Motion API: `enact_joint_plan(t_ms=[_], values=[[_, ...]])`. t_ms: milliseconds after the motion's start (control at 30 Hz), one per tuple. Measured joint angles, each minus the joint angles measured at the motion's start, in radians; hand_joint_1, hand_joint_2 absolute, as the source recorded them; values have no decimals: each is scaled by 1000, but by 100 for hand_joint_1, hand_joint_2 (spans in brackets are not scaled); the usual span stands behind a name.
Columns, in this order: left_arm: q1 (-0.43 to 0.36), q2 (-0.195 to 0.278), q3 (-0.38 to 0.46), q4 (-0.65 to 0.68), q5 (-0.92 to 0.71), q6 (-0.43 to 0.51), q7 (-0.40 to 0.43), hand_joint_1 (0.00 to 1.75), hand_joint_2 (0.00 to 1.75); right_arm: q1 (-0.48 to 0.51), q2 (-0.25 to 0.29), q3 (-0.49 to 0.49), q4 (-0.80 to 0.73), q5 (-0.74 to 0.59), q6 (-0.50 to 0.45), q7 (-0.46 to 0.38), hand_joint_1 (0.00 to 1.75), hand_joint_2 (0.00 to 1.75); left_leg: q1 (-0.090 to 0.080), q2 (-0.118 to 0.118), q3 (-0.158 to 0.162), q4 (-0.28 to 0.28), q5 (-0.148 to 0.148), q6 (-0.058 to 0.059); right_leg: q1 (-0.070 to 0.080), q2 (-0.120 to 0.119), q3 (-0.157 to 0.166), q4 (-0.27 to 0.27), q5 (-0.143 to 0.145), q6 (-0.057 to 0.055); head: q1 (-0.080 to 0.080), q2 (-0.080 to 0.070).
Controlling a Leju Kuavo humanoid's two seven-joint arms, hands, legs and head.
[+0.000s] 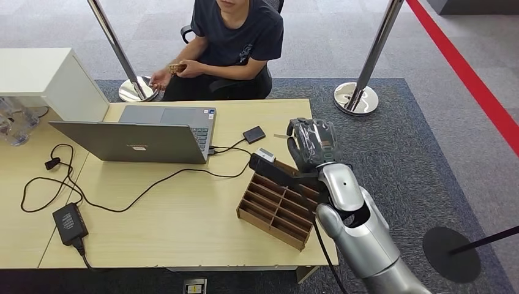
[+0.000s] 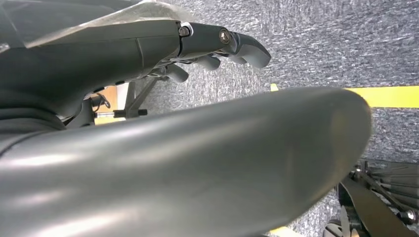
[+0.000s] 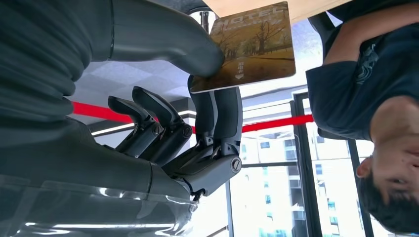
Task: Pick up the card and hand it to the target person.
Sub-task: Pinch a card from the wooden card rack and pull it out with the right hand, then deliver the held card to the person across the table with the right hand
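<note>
The right robot hand pinches the card by one edge between thumb and fingers; thin, stiff, light, probably slippery.

My right robot hand pinches the card between thumb and fingers; I see the person in a dark shirt just beyond it.

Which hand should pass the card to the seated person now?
Right. The right hand already pinches the card, raised over the table toward the person. The left hand hangs near the floor.
</note>
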Motion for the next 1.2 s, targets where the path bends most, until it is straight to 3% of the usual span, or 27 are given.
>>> enact_joint_plan(t_ms=[467, 1200], values=[[2, 5, 20, 0, 12, -9, -2, 0, 0, -141, 63, 1, 183, -35, 19, 12, 175, 175, 0, 0, 0, 0, 0, 0, 0, 0, 0, 1, 0, 0, 0, 0], [1, 14, 19, 0, -8, -26, 0, 0, 0, -254, 96, -21, 360, -52, 30, 43, 175, 175, 0, 0, 0, 0, 1, 0, 0, 0, 0, 1, 0, 0, 0, 0]])
